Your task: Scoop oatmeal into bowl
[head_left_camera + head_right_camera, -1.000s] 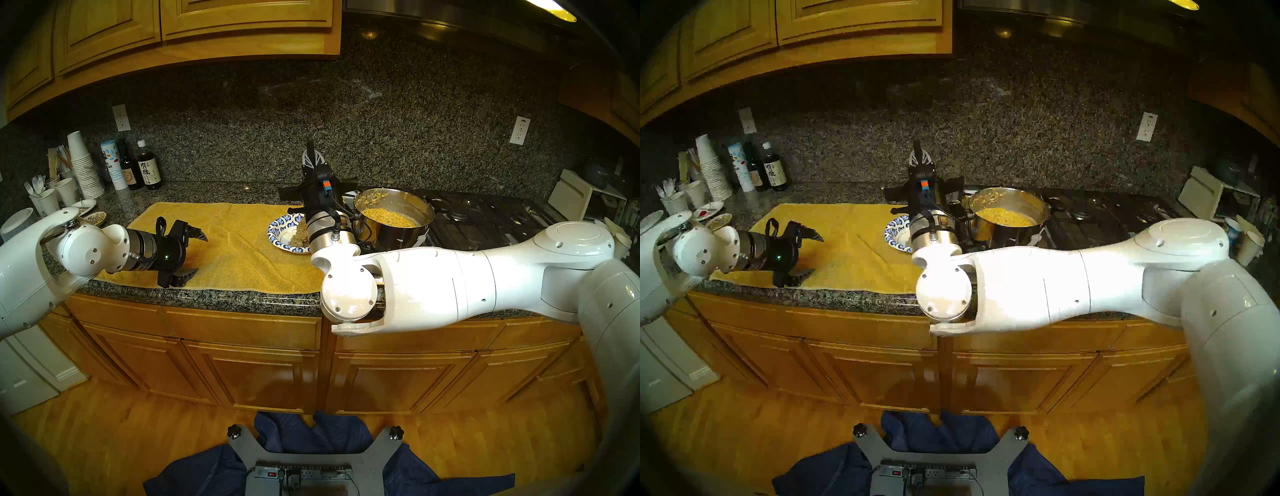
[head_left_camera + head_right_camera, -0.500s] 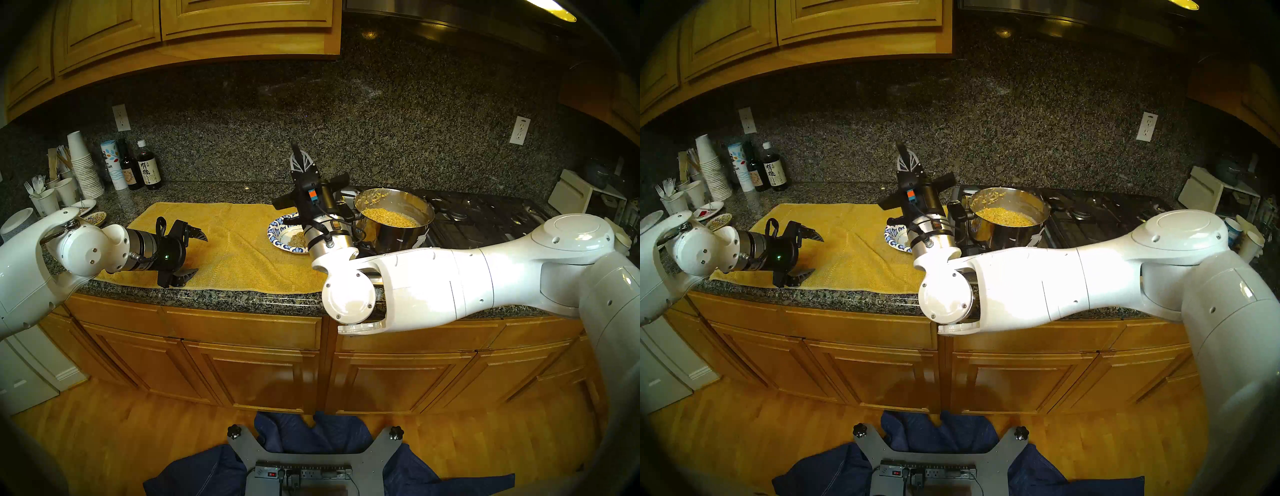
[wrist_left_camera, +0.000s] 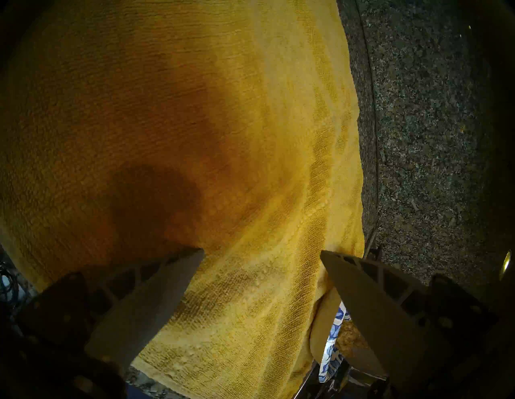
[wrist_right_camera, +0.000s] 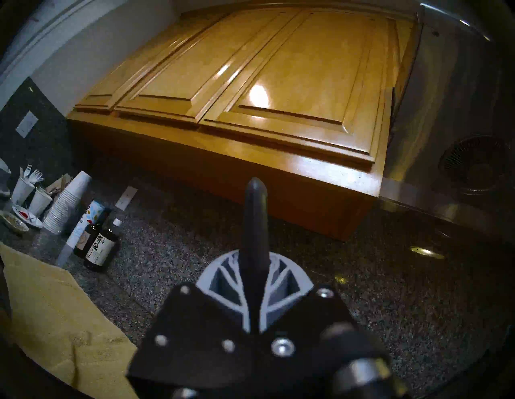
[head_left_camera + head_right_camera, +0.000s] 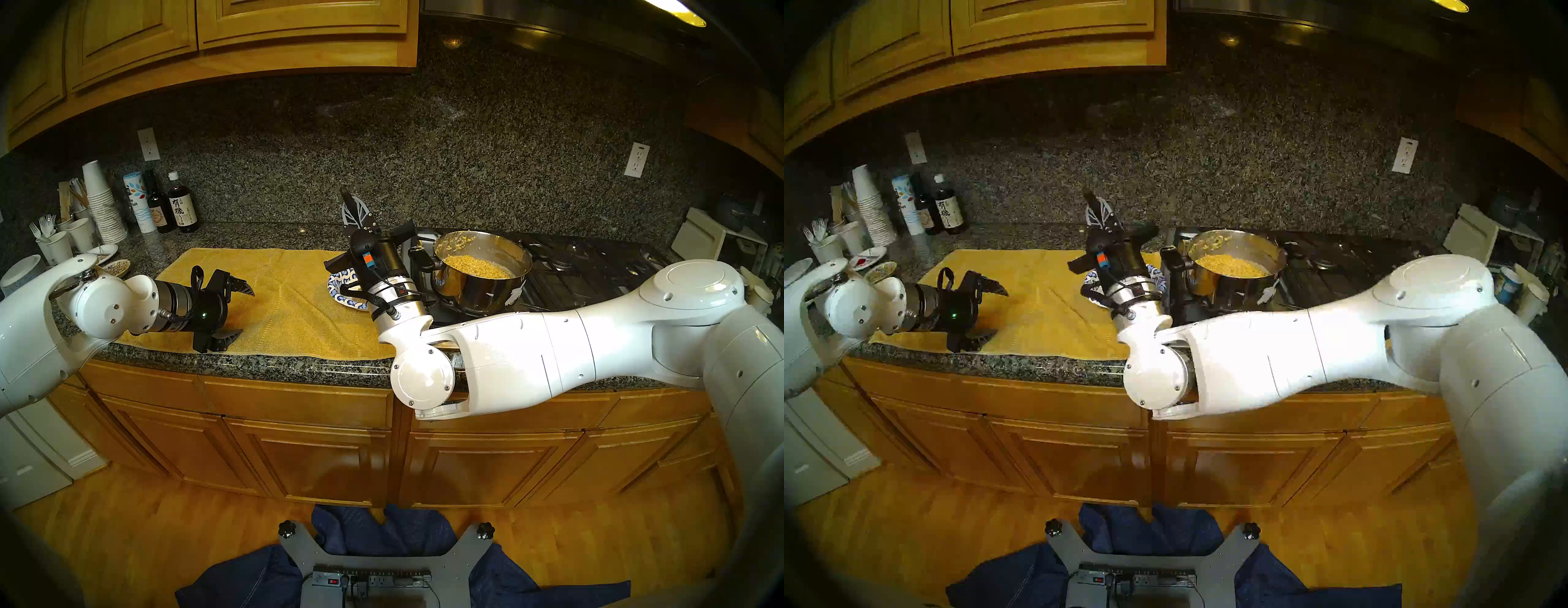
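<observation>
The speckled dark granite tabletop (image 5: 271,365) carries a wide yellow woven towel (image 5: 288,305) spread across its middle. To the right, on the black gas stove (image 5: 594,271), stands a shiny steel pot (image 5: 483,284) with black handles, holding grainy yellowish oatmeal (image 5: 477,266).

Just left of the pot, on the towel's right end, sits the shallow round paper bowl (image 5: 339,293) with its blue-and-white leaf rim. The right arm's wrist hides most of it in the head views; the left wrist view shows a tan clump of oatmeal inside it, at the frame's lower right.

The left claw (image 5: 239,312) hovers low over the towel's near left part, its two fingers spread apart with nothing between them.

The right claw (image 5: 358,212) points upward and toward the backsplash, above the bowl. Its pale ribbed fingers are pressed together on a slim black utensil handle (image 4: 255,223), whose rounded end sticks out past the fingertips. The utensil's working end cannot be seen.
</observation>
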{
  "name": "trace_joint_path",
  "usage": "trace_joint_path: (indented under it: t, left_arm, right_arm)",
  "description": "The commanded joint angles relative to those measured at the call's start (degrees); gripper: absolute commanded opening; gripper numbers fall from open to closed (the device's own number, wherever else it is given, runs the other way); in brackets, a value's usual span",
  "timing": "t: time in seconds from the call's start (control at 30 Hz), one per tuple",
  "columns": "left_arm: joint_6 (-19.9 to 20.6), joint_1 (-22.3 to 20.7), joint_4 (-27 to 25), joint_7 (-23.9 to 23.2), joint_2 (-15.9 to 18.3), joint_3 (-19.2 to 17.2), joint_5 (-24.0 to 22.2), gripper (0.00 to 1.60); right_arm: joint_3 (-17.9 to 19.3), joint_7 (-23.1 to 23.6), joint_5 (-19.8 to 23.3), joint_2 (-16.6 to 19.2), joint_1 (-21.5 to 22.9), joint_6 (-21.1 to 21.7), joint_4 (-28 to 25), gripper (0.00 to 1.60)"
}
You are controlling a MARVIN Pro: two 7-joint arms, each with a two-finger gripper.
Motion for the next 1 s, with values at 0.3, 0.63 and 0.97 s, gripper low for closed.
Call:
trace_joint_path:
  t: [0.3, 0.63, 0.97]
  left_arm:
    - [0.0, -0.1, 0.1, 0.0, -0.1, -0.1, 0.1, 1.60]
    - [0.0, -0.2, 0.1, 0.0, -0.1, -0.1, 0.1, 1.60]
    - [0.0, -0.2, 0.2, 0.0, -0.1, -0.1, 0.1, 1.60]
  right_arm:
    - [1.5, 1.1, -3.1, 0.5, 5.8, 1.1, 0.0, 0.00]
    - [-0.3, 1.5, -3.5, -1.5, 3.2, 1.2, -1.5, 0.00]
    - [-2.6, 0.6, -4.6, -2.0, 1.9, 1.8, -2.8, 0.00]
